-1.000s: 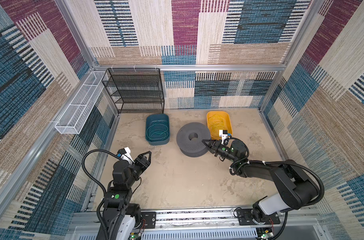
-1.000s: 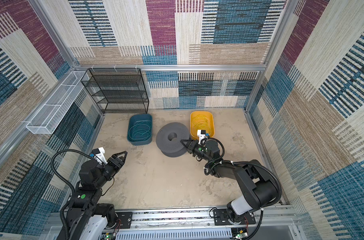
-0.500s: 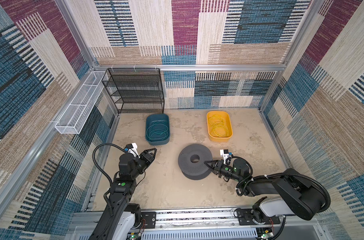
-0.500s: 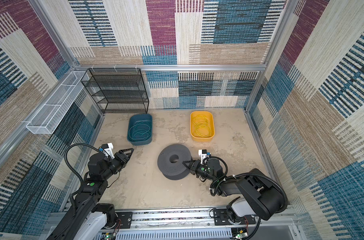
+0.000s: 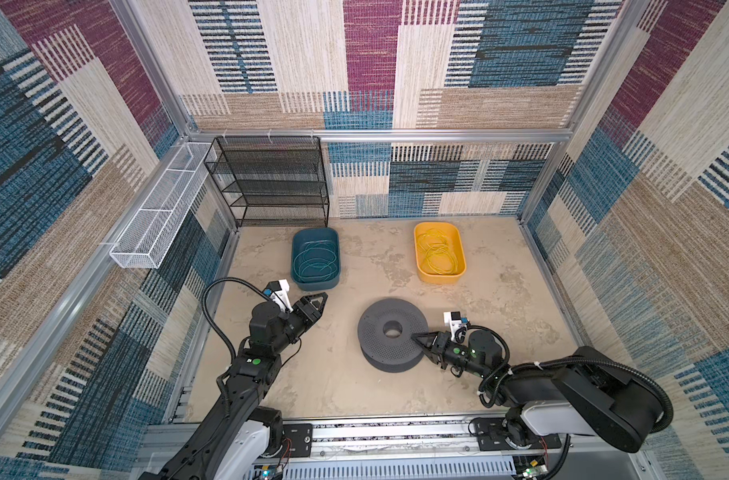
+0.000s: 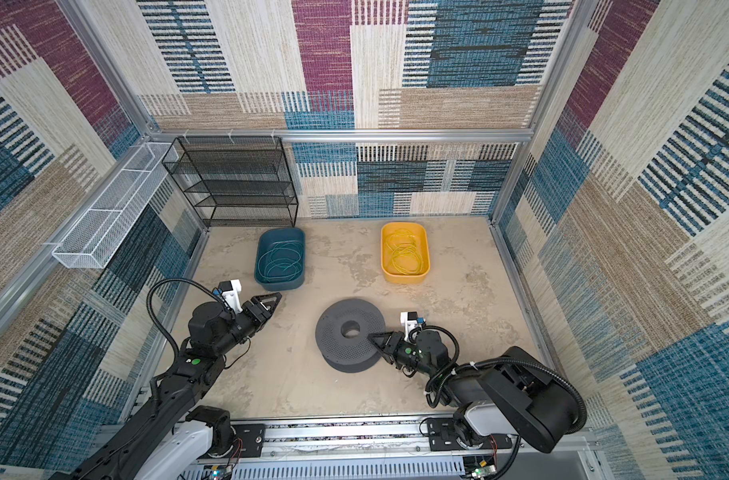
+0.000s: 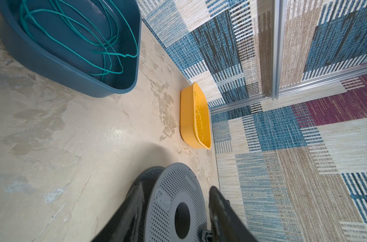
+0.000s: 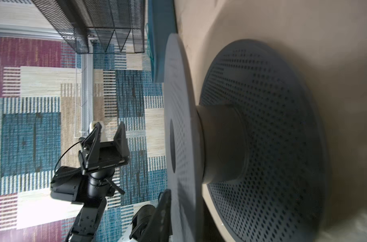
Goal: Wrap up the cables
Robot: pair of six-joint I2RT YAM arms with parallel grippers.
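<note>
The yellow cables (image 5: 437, 254) (image 6: 403, 252) lie in loose loops inside the yellow bin (image 5: 417, 245) at the back right, also seen in the left wrist view as yellow cables (image 7: 197, 117). A grey perforated spool (image 5: 392, 334) (image 6: 349, 332) (image 8: 262, 125) lies flat mid-table. My right gripper (image 5: 417, 338) (image 6: 375, 338) straddles the spool's upper flange at its right edge; one finger (image 8: 164, 207) lies along the flange face and the other is hidden. My left gripper (image 5: 319, 300) (image 6: 273, 298) (image 7: 176, 186) hovers open and empty just in front of the blue bin.
The blue bin (image 5: 300, 257) (image 7: 73, 69) at the back left holds teal wire coils (image 5: 316, 264) (image 7: 73, 23). A black mesh rack (image 5: 271, 183) stands in the back left corner. A white wire basket (image 5: 163, 216) hangs on the left wall.
The right gripper has dragged the spool from between the two bins toward the front of the table. The left arm has reached forward toward the blue bin.
</note>
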